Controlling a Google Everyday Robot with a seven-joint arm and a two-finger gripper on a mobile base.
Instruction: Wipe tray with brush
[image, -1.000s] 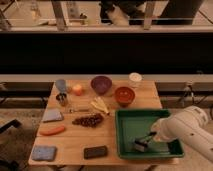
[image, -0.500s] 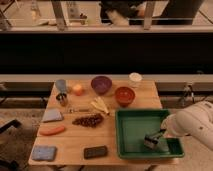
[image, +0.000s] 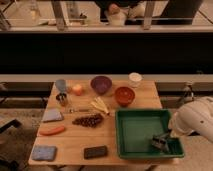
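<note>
Risk at tray corner — brush (image: 161, 142) could ride up the tray's (image: 141, 114) near-right rim or twist loose if pressed harder there.
Gripper (image: 166, 138) low inside that corner, fingers pinched shut on the brush, bristles down on the green floor directly beneath it; beyond, toward the far rim, bare unwiped tray — red bowl (image: 124, 95) past it.

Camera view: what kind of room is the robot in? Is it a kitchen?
Probably a lab or test room dressed like a kitchen, not a real one. A wooden table holds bowls, a cup and food. The gripper, shut on the brush, works in the green tray. A railing stands behind.
</note>
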